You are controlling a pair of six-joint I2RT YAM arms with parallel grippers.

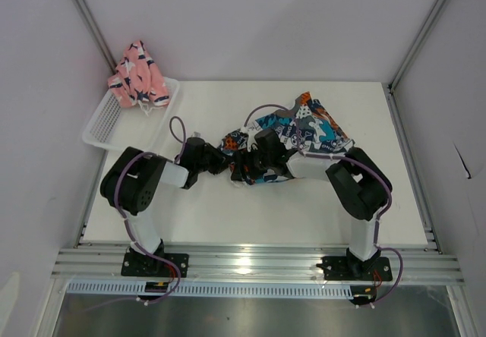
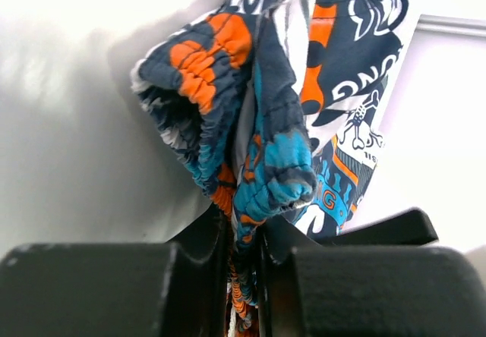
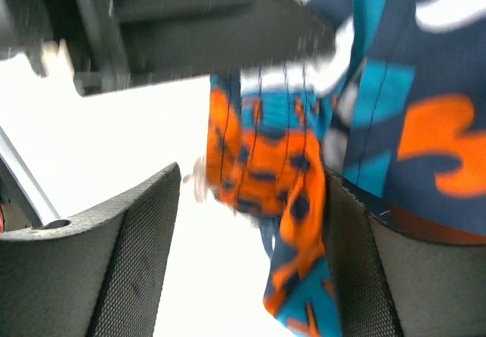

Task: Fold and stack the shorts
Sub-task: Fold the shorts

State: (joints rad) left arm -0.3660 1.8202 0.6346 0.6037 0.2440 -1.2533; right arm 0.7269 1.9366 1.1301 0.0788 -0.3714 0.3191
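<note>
Fabric bunched mid-table: the printed shorts (image 1: pixel 311 128) lie on the table (image 1: pixel 304 215) between my two arms, one end spread out toward the far right. My left gripper (image 2: pixel 244 234) is clamped on a gathered fold of that print, cloth pinched tight between the jaws. My right gripper (image 3: pixel 252 185) is gaping, jaws well apart, an orange-and-blue flap hanging in the gap, nearer one side. The pink shorts (image 1: pixel 137 75) sit heaped at the far end of the white basket (image 1: pixel 102 128), far-left corner, well apart from both arms.
</note>
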